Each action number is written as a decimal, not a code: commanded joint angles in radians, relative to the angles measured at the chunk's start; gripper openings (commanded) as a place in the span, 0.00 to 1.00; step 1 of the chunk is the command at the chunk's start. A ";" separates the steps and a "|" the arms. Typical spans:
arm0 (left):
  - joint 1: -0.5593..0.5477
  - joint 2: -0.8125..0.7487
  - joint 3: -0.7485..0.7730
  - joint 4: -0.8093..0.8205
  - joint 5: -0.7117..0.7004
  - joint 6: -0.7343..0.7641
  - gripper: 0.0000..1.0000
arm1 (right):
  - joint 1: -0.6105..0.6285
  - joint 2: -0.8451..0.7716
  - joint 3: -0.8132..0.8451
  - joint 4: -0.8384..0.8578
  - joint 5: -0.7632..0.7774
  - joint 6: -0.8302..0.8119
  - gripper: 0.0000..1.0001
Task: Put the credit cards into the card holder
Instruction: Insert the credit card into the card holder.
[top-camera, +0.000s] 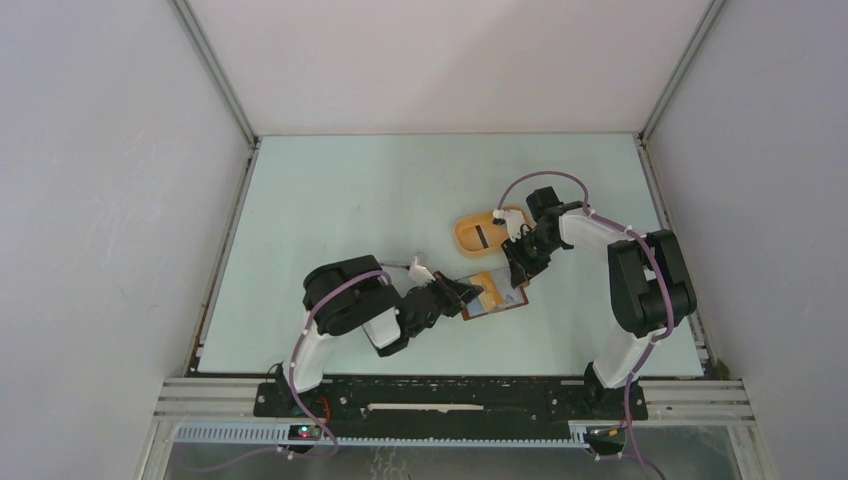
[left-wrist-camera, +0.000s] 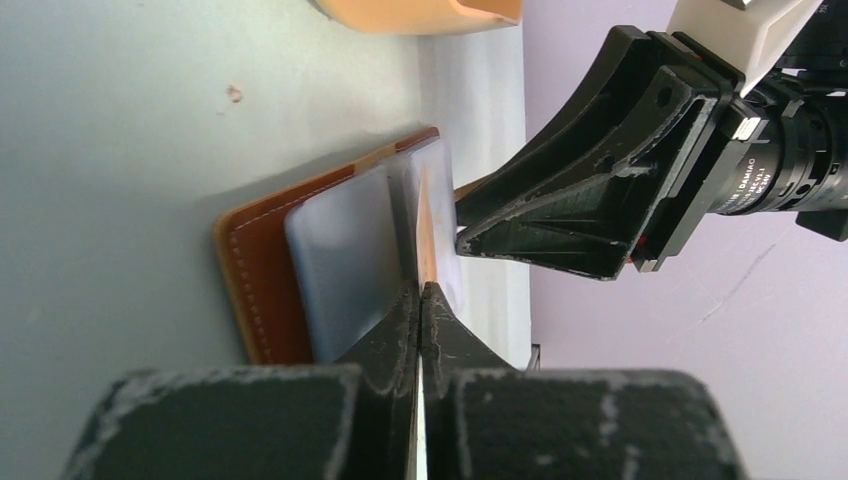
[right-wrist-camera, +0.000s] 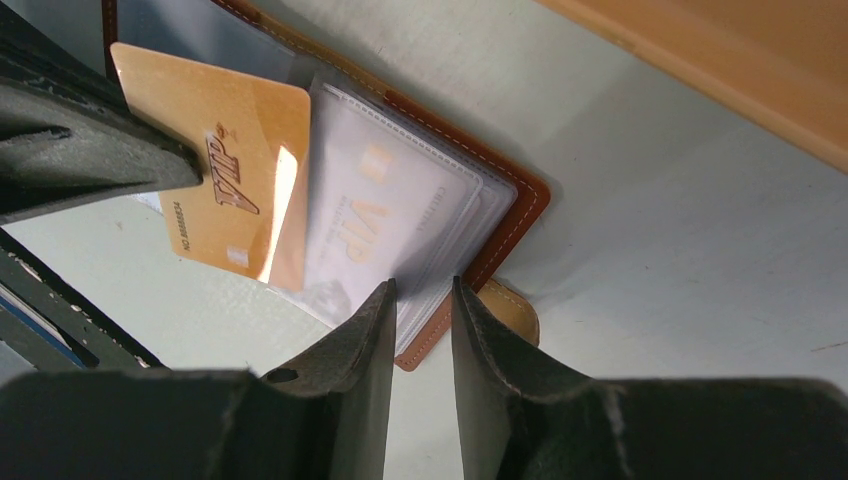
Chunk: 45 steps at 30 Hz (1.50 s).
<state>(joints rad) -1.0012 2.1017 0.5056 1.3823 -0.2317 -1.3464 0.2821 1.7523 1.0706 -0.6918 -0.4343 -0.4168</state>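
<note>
The left gripper (left-wrist-camera: 422, 292) is clamped on the trailing edge of a thin gold plastic credit card (right-wrist-camera: 225, 165). The card's long axis runs front to back over the open reddish-brown leather card holder (right-wrist-camera: 525, 200), and its leading edge is not yet under a clear plastic sleeve (right-wrist-camera: 400, 200). Just beyond, the right gripper (right-wrist-camera: 420, 300) hovers at the sleeves' edge, jaws part-way apart, pinching nothing that shows.

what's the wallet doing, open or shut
Open. The wallet lies spread flat with its clear sleeves facing up, and a gold card sits at their edge.
</note>
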 joint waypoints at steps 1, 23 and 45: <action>-0.010 0.012 0.039 -0.034 0.025 -0.018 0.00 | 0.005 -0.027 0.020 0.000 0.016 -0.002 0.35; -0.008 -0.040 0.002 -0.149 0.031 -0.104 0.00 | 0.005 -0.034 0.022 -0.001 0.010 -0.003 0.35; 0.014 0.034 0.143 -0.205 0.137 -0.056 0.09 | 0.005 -0.056 0.022 -0.008 -0.022 -0.012 0.37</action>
<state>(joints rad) -0.9901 2.1101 0.6182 1.2209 -0.1261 -1.4399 0.2821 1.7462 1.0706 -0.6960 -0.4355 -0.4179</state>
